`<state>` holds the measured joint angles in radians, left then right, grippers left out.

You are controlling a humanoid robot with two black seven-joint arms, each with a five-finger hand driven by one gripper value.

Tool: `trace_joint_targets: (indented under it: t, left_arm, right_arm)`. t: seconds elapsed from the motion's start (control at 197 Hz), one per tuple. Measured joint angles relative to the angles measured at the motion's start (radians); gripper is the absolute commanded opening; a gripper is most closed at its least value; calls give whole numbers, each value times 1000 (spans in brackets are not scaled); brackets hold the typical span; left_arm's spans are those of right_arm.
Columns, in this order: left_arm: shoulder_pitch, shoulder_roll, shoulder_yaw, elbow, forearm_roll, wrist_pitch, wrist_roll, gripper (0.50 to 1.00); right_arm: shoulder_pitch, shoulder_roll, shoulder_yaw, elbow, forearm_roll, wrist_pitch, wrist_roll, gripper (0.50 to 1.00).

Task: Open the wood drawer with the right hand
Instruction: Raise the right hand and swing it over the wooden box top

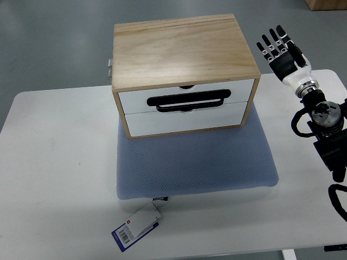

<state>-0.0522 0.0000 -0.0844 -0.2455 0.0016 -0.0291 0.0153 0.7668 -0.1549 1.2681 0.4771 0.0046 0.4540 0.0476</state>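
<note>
A light wood drawer box (181, 51) stands on a blue-grey cushion (195, 162) in the middle of the white table (54, 162). It has two white drawer fronts, both closed. A black handle (190, 101) lies across the seam between the upper front (238, 89) and the lower front (184, 120). My right hand (280, 46) is raised to the right of the box, apart from it, fingers spread and holding nothing. Its black and white arm (320, 116) comes in from the right edge. The left arm does not show.
A white and blue tag (138, 225) hangs from the cushion's front edge onto the table. A small metal fitting (109, 69) sticks out at the box's back left. A cardboard box corner (325, 4) sits at the top right, on the grey floor.
</note>
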Motion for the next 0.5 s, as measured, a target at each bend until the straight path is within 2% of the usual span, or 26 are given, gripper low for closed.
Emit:
trace_joint_targets:
  t: [0.32,0.498]
  left_arm:
    - [0,0,-1,0,0,3,0,1000]
    - [0,0,0,-3,-1,1,0,1000]
  right_arm:
    - [5,-7,-3,0,-3,0,0,946]
    - [79,-67,-64,3,-17,0,-12,946]
